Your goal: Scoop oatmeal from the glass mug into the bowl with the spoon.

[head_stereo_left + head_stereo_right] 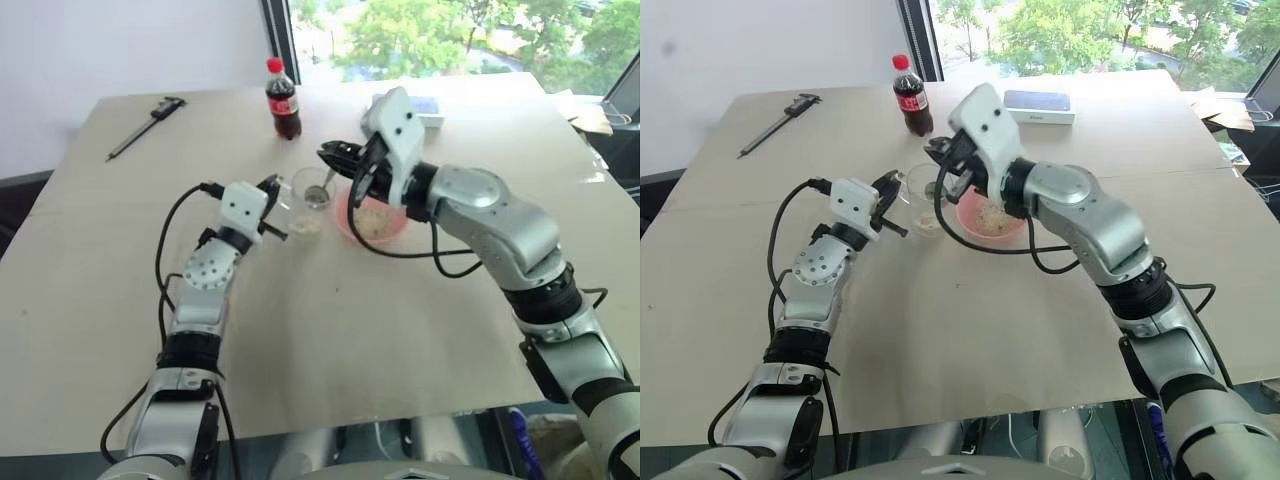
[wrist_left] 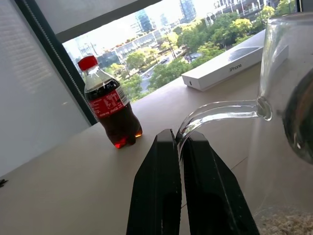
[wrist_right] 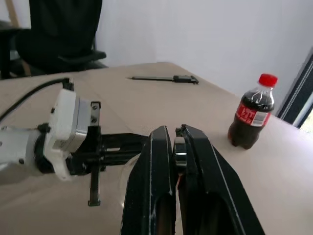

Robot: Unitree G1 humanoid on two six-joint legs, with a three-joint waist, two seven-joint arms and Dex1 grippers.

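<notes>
The glass mug (image 1: 309, 203) stands on the beige counter (image 1: 330, 340), just beside the pink bowl (image 1: 372, 222), with oatmeal (image 1: 307, 226) seen at its bottom and more in the bowl. The spoon (image 1: 322, 189) is held by the right claw (image 1: 335, 156), its small bowl dipped inside the mug. The mug's handle (image 2: 215, 113) is pinched by the closed left claw (image 2: 180, 144). Beyond them a cola bottle (image 1: 283, 99), a white phone box (image 1: 1038, 106) and a caliper (image 1: 145, 126) are seen.
</notes>
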